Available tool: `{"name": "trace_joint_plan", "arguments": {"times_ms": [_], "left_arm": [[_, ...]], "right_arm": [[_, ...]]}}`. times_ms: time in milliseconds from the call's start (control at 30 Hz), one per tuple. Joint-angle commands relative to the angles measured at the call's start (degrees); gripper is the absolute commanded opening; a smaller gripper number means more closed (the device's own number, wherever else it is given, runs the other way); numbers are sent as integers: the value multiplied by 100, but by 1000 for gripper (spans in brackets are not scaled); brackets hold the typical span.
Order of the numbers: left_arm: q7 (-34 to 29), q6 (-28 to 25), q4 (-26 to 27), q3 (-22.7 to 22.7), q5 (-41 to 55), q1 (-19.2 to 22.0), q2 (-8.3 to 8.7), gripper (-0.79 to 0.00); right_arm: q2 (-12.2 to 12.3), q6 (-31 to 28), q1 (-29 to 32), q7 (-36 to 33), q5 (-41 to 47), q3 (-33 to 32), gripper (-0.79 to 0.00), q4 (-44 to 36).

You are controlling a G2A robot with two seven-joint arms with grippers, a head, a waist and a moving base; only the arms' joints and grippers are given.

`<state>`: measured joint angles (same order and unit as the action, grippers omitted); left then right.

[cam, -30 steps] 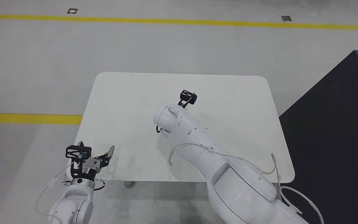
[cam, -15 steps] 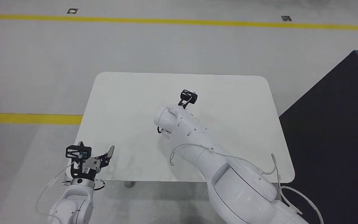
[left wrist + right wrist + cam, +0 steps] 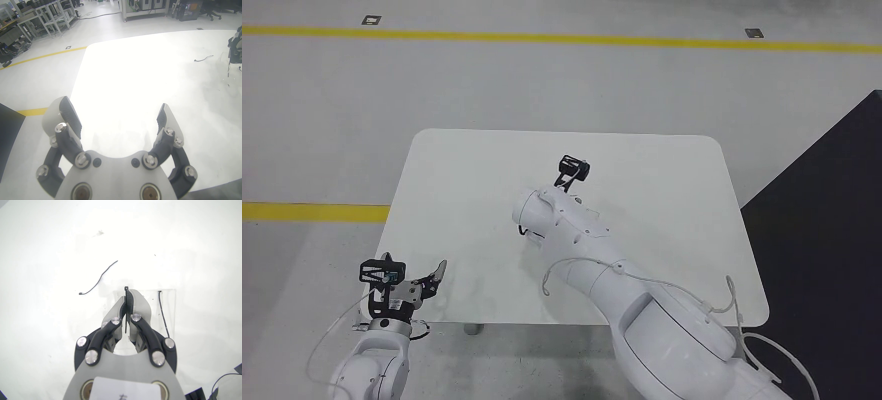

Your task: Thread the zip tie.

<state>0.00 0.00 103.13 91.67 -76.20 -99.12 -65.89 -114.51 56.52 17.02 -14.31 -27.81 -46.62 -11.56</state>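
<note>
White table (image 3: 662, 180), right end effector (image 3: 128, 294) pinched on a black zip tie (image 3: 126, 322), head past the tips.

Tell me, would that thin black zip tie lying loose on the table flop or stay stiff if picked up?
Probably bendy yet springy: the loose zip tie lies in a gentle curve, not a limp heap. Likely very light, being so thin. The held zip tie stands straight in the right pincer, suggesting some stiffness.
</note>
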Motion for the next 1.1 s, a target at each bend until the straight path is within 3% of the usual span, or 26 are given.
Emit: {"name": "trace_joint_plan", "arguments": {"times_ms": [0, 233, 567, 733, 933, 1067], "left_arm": [[0, 0, 0, 0, 0, 0, 0, 0], [0, 0, 0, 0, 0, 0, 0, 0], [0, 0, 0, 0, 0, 0, 0, 0], [0, 0, 0, 0, 0, 0, 0, 0], [0, 0, 0, 0, 0, 0, 0, 0], [0, 0, 0, 0, 0, 0, 0, 0]], "right_arm": [[-8, -27, -2, 40, -9, -10, -785, -72], [86, -780, 6, 108, -112, -96, -785, -448], [804, -2597, -204, -1683, -443, -530, -785, -899], [1309, -4140, 78, -3258, -822, -792, -785, -1721], [2050, -6023, 983, -5321, -705, -1835, -785, -3406], [2344, -6604, 1589, -6494, -271, -2449, -785, -4337]]}}
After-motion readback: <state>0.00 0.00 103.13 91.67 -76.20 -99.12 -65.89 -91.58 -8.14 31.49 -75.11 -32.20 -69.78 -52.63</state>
